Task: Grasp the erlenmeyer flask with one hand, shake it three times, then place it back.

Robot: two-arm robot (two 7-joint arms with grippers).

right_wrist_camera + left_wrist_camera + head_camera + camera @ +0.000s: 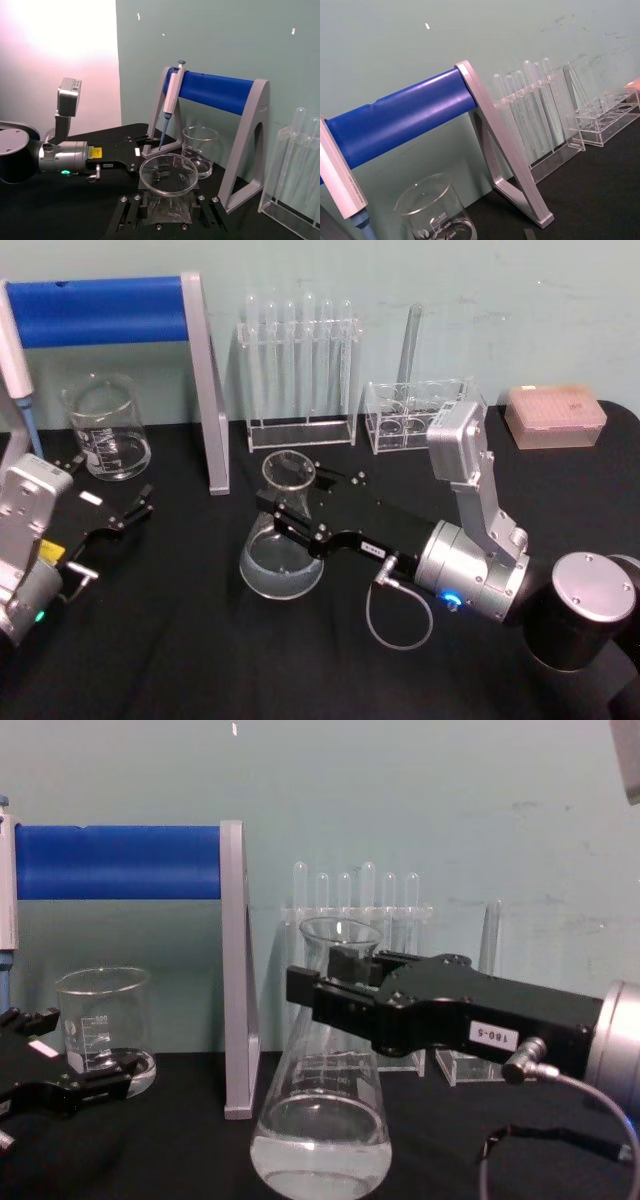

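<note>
The erlenmeyer flask (pixel 282 562) is clear glass with a little liquid in its wide base (pixel 320 1145), and it is held up, slightly tilted, over the middle of the black table. My right gripper (pixel 292 492) reaches in from the right and is shut on the flask's neck just below the flared rim (pixel 167 172), one black jaw on each side. My left gripper (pixel 105 490) rests open and low at the table's left, next to the beaker.
A glass beaker (pixel 105 430) stands at the back left under the blue pipette stand (pixel 205 390), with a pipette (pixel 15 370) hanging on it. A test tube rack (pixel 300 370), a second clear rack (pixel 415 415) and a pink tip box (pixel 555 415) line the back.
</note>
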